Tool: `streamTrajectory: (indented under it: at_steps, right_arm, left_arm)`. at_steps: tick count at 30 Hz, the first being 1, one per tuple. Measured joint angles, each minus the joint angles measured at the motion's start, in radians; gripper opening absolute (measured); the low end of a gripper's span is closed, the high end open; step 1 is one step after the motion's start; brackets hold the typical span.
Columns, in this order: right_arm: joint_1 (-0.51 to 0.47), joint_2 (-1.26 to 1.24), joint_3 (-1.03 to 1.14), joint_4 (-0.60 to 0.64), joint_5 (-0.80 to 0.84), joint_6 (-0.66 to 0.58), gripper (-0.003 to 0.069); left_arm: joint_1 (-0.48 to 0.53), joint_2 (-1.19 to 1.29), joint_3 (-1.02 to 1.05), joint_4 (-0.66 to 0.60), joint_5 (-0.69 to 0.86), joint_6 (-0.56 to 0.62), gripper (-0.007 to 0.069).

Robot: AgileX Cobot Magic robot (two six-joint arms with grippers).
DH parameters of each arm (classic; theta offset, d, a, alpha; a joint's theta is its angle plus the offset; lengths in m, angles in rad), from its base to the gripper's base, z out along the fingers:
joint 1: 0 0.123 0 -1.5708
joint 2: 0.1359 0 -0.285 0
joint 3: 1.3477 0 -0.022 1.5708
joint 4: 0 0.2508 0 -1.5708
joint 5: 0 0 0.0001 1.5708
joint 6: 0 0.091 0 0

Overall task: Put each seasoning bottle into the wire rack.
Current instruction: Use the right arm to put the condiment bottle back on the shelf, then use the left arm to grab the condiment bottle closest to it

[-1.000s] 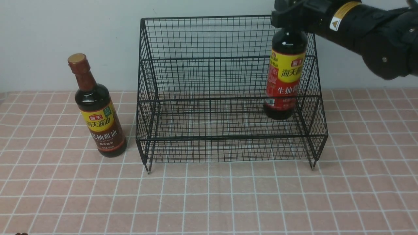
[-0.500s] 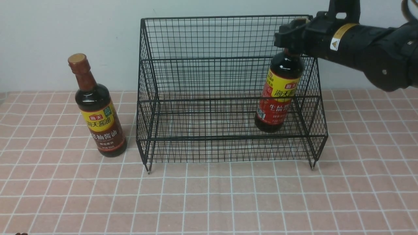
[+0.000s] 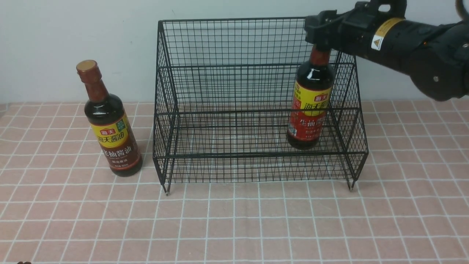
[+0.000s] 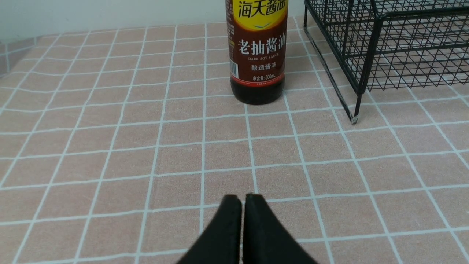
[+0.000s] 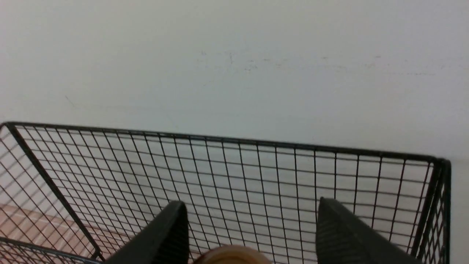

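The red-label seasoning bottle (image 3: 309, 110) stands upright on the lower tier at the right end of the black wire rack (image 3: 234, 19). My right gripper (image 3: 319, 38) is open around the top of its neck. In the right wrist view its jaws (image 5: 252, 201) stand wide apart on either side of the tan cap (image 5: 231, 255), without touching it. The brown-label bottle (image 3: 111, 124) stands on the table left of the rack, also in the left wrist view (image 4: 257, 55). My left gripper (image 4: 242, 198) is shut and empty, low over the table some way in front of that bottle.
The table has a pink checked cloth (image 3: 234, 220). A white wall stands close behind the rack. The rack's front left foot (image 4: 353, 119) is near the brown-label bottle. The rack's back mesh (image 5: 220, 168) is just beyond the right gripper's fingers.
The red-label bottle came down into the rack, tilted, and now stands upright on the lower tier. The right gripper has lifted slightly, so the neck shows. The left arm has not moved.
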Motion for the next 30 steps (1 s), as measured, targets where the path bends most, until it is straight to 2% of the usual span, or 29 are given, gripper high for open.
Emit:
streamTrajectory:
  at_steps: [5,8,12,14,15,16,18,23,24,26,28,29,30]
  right_arm:
    - [0.0,-0.133,0.0,-0.003,0.061,-0.01,0.0423]
    - [0.0,-0.264,0.0,-0.003,0.145,-0.089,0.0392]
    - [0.0,-0.405,0.0,-0.003,0.285,-0.181,0.0272]
    - [0.0,-0.53,-0.001,-0.001,0.428,-0.22,0.0125]
    - [0.0,-0.54,-0.001,-0.001,0.44,-0.222,0.0101]
    - [0.0,-0.61,0.01,0.0,0.511,-0.232,0.0048]
    - [0.0,-0.706,0.061,0.0,0.568,-0.238,0.0006]
    - [-0.014,-0.969,0.285,0.004,0.556,-0.222,-0.0012]
    - [-0.023,-1.07,0.413,0.006,0.51,-0.191,-0.0012]
    - [-0.032,-1.181,0.531,0.019,0.466,-0.163,-0.0012]
    - [-0.036,-1.297,0.675,0.06,0.414,-0.138,-0.0012]
    - [-0.036,-1.297,0.675,0.06,0.414,-0.138,-0.0012]
    - [-0.036,-1.389,0.805,0.126,0.359,-0.134,-0.0012]
  left_arm:
    - [0.0,0.0,0.0,0.0,0.0,0.0,-0.0007]
    - [0.0,0.0,0.0,0.0,0.0,0.0,-0.0007]
    - [0.0,0.0,0.0,0.0,0.0,0.0,-0.0007]
    - [0.0,0.0,0.0,0.0,0.0,0.0,-0.0007]
    - [0.0,0.0,0.0,0.0,0.0,0.0,-0.0007]
    - [0.0,0.0,0.0,0.0,0.0,0.0,-0.0007]
    - [0.0,0.0,0.0,0.0,0.0,0.0,-0.0007]
    - [0.0,0.0,0.0,0.0,0.0,0.0,-0.0007]
    - [0.0,0.0,0.0,0.0,0.0,0.0,-0.0007]
    - [0.0,0.0,0.0,0.0,0.0,0.0,-0.0007]
    - [0.0,0.0,0.0,0.0,0.0,0.0,-0.0007]
    - [0.0,0.0,0.0,0.0,0.0,0.0,-0.0007]
    - [0.0,0.0,0.0,0.0,0.0,0.0,-0.0007]
